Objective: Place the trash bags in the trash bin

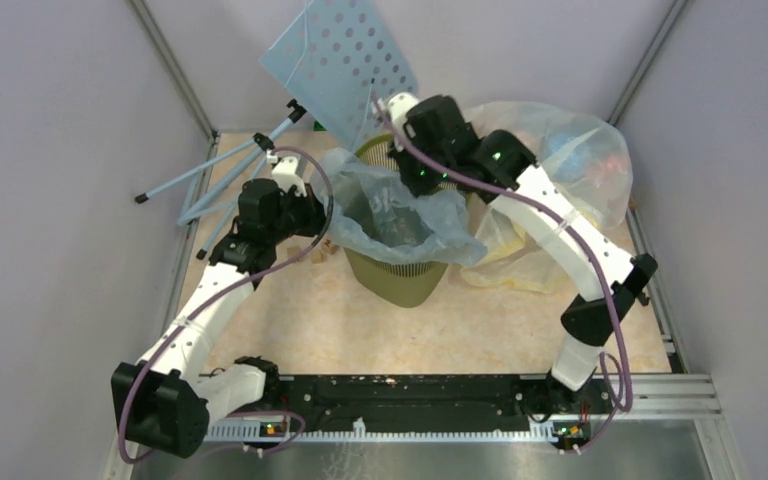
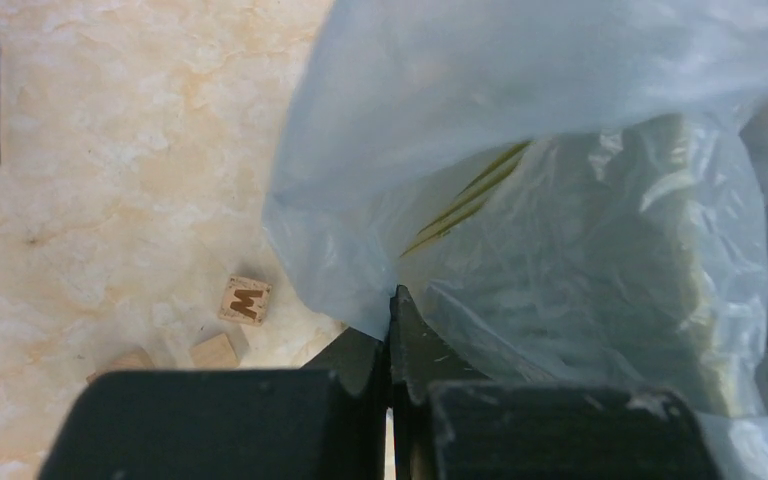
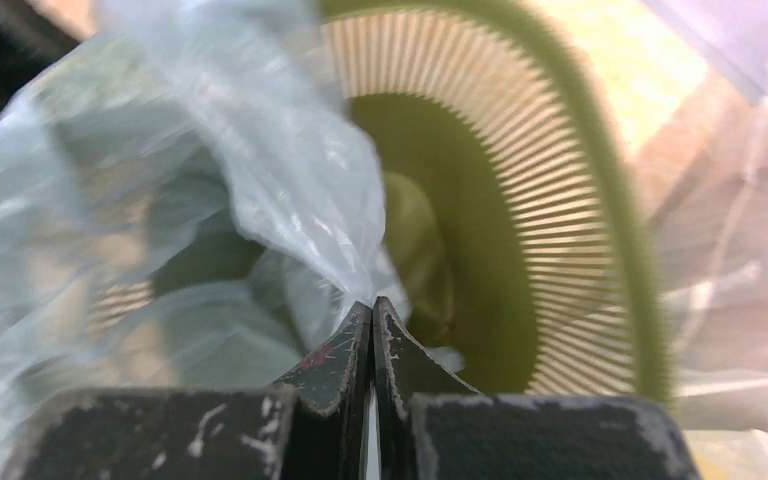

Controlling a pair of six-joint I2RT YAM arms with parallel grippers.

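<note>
Left wrist and right wrist: jaws pressed together on film of the trash bag (image 1: 438, 215). Step in hand, by the look: seating it in the bin.
Left gripper (image 2: 392, 300) pinching the hem, right gripper (image 3: 372, 305) a fold above the trash bin (image 1: 400, 280). Bag draped across the rim, sagging inside; bin upright on the table (image 1: 290, 330). Next, probably: push down, then release both.
</note>
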